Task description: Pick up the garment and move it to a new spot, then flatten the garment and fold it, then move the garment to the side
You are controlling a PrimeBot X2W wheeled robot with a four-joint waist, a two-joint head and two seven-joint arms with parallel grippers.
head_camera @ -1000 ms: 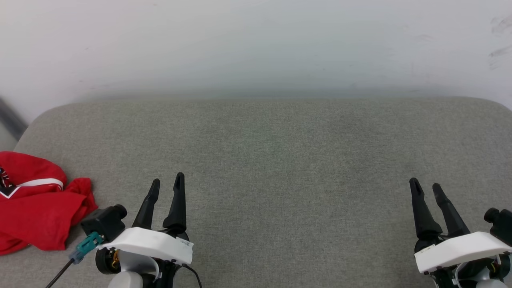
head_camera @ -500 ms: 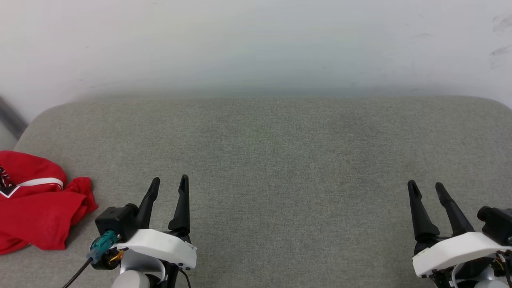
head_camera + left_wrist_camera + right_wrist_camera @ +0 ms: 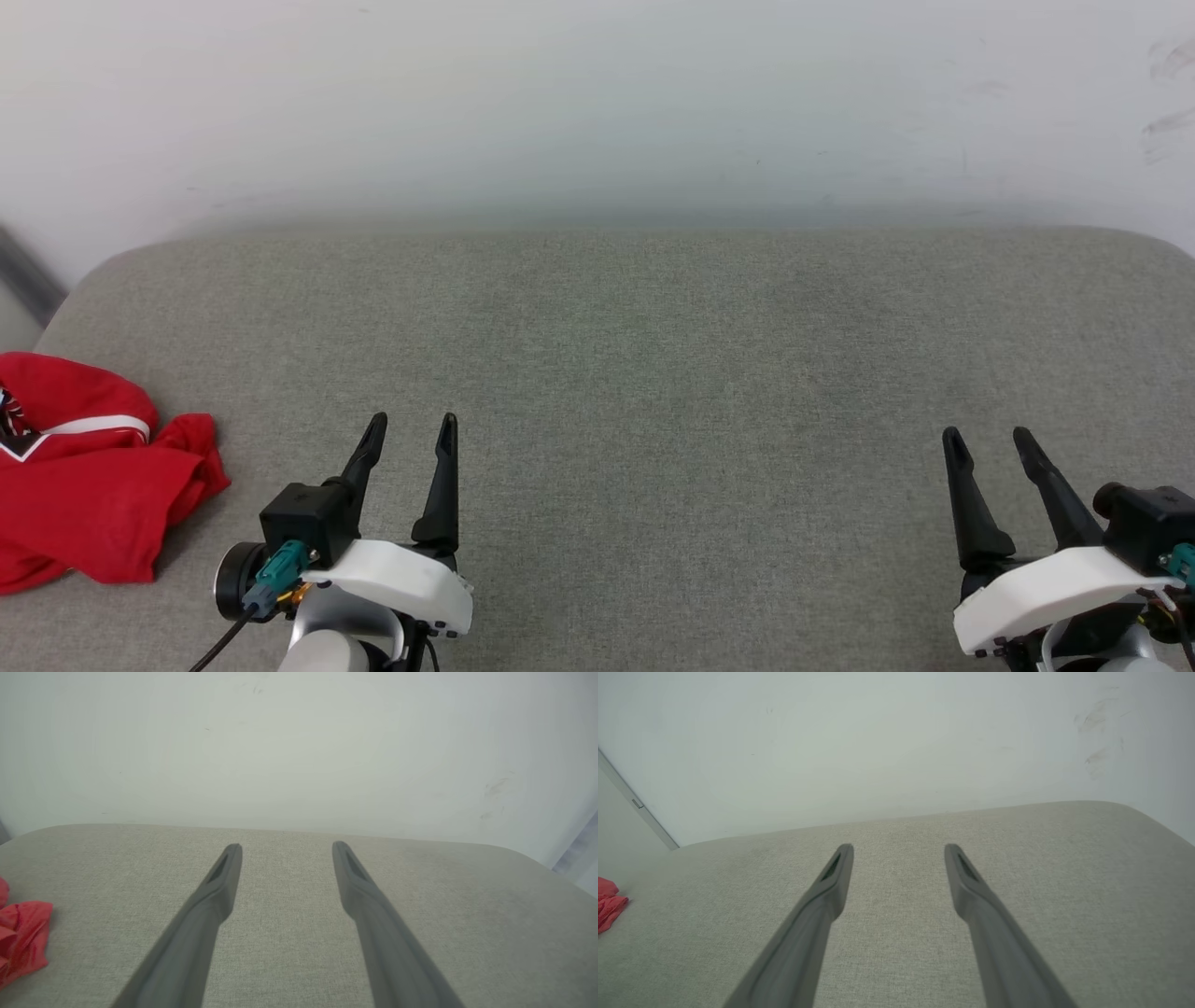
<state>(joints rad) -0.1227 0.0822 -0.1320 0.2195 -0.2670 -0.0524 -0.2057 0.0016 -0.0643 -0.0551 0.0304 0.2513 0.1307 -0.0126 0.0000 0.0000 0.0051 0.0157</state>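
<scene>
Head view | I saw shirt bunched well left of left gripper, the nearer arm | it and right gripper stood spread, empty.

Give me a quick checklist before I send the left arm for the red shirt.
1. Is the left gripper open and empty: ok.
2. Is the right gripper open and empty: ok.
3. Is the garment lying loose on the grey cushion, with nothing on its visible part: ok.
4. Is the whole garment in the head view: not ok, the picture's left edge cuts it off.
5. Is the left gripper aimed at the garment: not ok, it sits to the garment's right, fingers pointing toward the wall.
6. Is there bare grey cushion in the middle for a new spot: ok.
</scene>
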